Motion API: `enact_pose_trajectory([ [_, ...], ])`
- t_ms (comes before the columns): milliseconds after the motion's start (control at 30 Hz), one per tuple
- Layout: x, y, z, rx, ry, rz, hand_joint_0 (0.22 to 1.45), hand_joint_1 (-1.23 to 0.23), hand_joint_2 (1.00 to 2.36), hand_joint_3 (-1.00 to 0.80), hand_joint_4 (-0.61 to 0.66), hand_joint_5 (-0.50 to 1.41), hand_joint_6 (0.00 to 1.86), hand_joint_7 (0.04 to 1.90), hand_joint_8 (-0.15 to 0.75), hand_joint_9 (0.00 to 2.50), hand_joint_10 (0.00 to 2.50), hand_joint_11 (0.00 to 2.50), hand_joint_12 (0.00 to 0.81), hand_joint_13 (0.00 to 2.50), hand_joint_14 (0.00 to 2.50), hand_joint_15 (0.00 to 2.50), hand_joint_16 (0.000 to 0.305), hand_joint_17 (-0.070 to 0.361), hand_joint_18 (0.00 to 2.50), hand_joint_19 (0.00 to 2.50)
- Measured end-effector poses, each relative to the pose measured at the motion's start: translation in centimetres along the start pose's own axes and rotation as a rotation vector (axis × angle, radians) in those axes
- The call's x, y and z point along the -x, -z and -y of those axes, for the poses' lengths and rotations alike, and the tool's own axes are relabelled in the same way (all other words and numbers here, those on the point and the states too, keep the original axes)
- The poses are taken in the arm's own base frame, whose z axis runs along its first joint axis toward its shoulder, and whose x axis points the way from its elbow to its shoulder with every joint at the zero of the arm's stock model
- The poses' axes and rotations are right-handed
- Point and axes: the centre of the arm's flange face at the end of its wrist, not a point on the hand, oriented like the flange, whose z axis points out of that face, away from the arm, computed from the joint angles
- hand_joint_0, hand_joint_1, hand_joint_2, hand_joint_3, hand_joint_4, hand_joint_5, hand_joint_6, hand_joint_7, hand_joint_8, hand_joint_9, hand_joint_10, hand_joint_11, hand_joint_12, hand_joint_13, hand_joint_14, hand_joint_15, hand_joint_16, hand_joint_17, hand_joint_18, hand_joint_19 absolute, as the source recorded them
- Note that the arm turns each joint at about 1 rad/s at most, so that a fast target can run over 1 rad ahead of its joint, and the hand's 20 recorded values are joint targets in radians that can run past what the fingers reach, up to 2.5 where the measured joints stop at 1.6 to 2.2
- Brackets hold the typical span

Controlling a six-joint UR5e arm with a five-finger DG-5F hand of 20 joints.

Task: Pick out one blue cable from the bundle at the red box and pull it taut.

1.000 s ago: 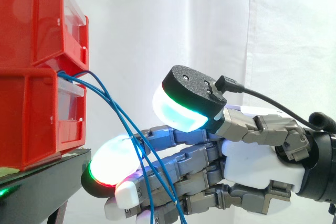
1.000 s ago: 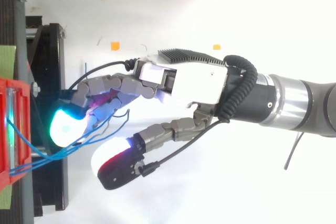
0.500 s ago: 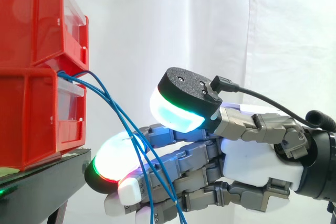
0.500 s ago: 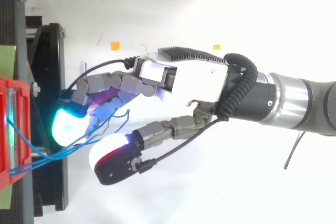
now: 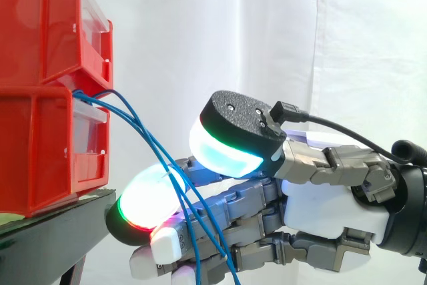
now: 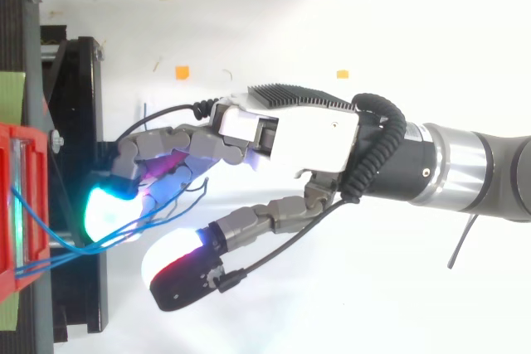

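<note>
Before the white curtain (image 5: pixel 267 31), my hand (image 5: pixel 327 208) lies open, gripping nothing, amid limp, thin blue cables (image 5: pixel 137 125); I'd pinch one mid-span.

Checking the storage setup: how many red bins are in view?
2. The upper red bin sits on the lower red bin, which rests on the black stand; blue cables leave the lower one's front. Others may lie hidden past the left edge.

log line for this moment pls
phase: pre-grasp | hand: open | blue cables: slack, crossing fingers, none pinched | red box: cables leave its front
</note>
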Motion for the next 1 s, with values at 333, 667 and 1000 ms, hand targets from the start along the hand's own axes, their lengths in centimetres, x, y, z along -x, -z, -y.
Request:
enact_pose_trajectory([
  [333,-0.04,-0.07,-0.09,0.007,-0.009,0.001,0.64,-0.64,1.02,-0.21,0.18,-0.15,0.72,0.91,0.307,0.85,0.02,0.44,0.412,0.64,0.01,0.31,0.059,0.132,0.53,0.61],
  [667,-0.04,-0.1,-0.13,0.01,-0.02,0.002,0.62,-0.63,1.02,-0.23,0.18,-0.17,0.85,0.81,0.319,0.88,0.02,0.52,0.418,0.65,0.01,0.33,0.059,0.133,0.54,0.61],
  [1000,-0.04,-0.1,-0.13,0.01,-0.022,0.002,0.59,-0.64,1.0,-0.47,0.19,-0.16,0.91,0.82,0.328,0.95,0.02,0.59,0.422,0.69,0.02,0.36,0.059,0.133,0.59,0.63],
])
